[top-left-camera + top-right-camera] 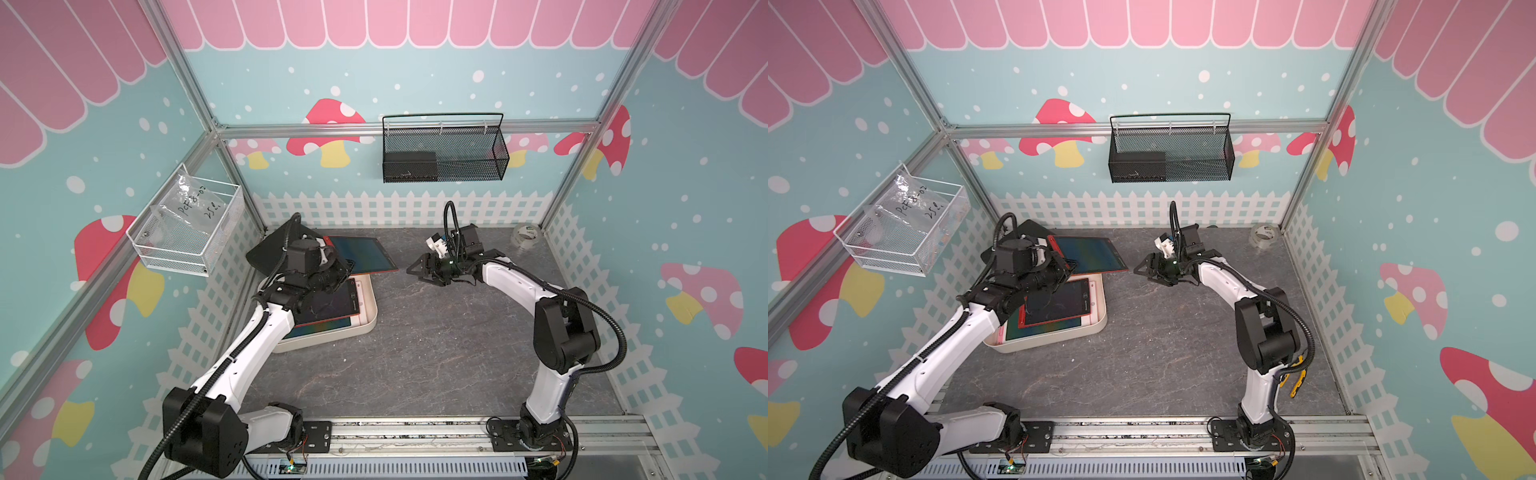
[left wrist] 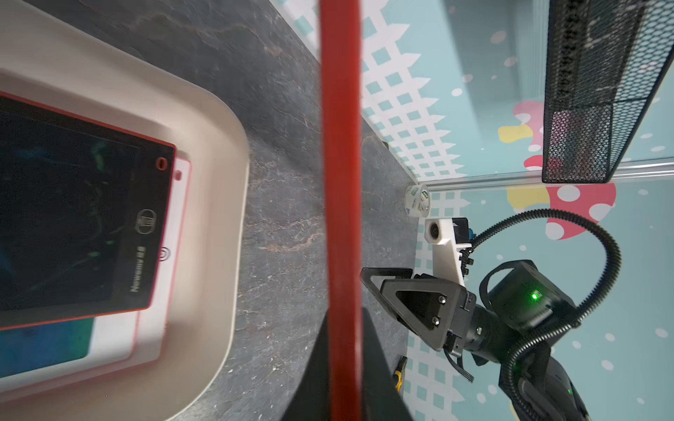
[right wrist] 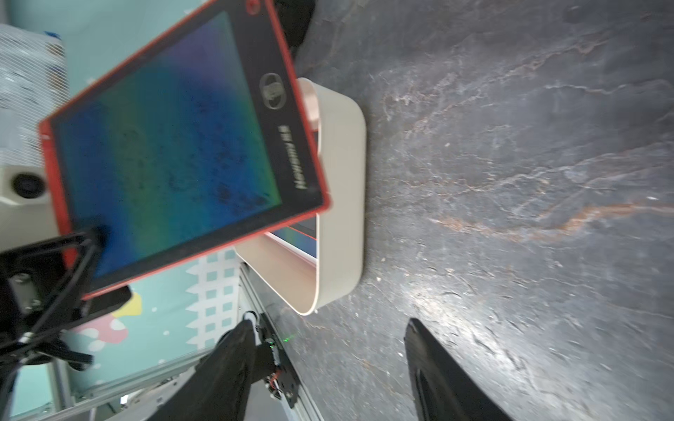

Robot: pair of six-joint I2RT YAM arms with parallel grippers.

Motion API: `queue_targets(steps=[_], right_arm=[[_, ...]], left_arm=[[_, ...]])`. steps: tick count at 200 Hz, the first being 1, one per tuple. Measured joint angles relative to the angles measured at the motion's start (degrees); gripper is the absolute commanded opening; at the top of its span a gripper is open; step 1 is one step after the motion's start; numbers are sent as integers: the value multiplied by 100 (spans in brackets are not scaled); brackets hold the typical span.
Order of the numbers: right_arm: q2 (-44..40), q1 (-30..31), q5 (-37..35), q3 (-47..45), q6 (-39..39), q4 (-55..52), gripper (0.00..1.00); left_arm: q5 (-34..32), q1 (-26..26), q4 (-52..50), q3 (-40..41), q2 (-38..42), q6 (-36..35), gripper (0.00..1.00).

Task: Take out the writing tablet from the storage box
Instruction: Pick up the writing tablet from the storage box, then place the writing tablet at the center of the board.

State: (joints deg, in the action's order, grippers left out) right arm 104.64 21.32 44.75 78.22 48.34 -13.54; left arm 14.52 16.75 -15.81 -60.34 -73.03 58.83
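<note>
Red-framed writing tablet [image 1: 365, 257] clamped by left end effector [image 1: 345, 266] over storage box [image 1: 370, 321]; right end effector [image 1: 415, 270] spread, empty.

Teal walls [image 1: 353, 75] — pink awning stripes, mushrooms, white picket fence — enclose a dark grey stone-look floor [image 1: 436, 340]; aluminium rails [image 1: 415, 126] line the corners.

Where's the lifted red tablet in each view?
In a top view: red tablet left of centre, at the storage box's far end.
In a top view: same spot.
Left wrist: edge-on red strip, mid-picture.
Right wrist: upper left, screen showing.
Shared landmark: storage box.
</note>
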Motion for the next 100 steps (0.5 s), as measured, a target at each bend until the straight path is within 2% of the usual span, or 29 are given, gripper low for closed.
queue_targets(steps=[19, 43, 100], right_arm=[[-219, 4, 33, -494, 667, 765, 62], [-284, 4, 28, -684, 1165, 1248, 62], [-492, 4, 125, -1456, 2321, 2776, 58]], left_arm=[[-411, 396, 529, 90, -214, 306, 2], [-977, 723, 929, 221, -343, 549, 2], [-1867, 1021, 1786, 474, -527, 1110, 5]])
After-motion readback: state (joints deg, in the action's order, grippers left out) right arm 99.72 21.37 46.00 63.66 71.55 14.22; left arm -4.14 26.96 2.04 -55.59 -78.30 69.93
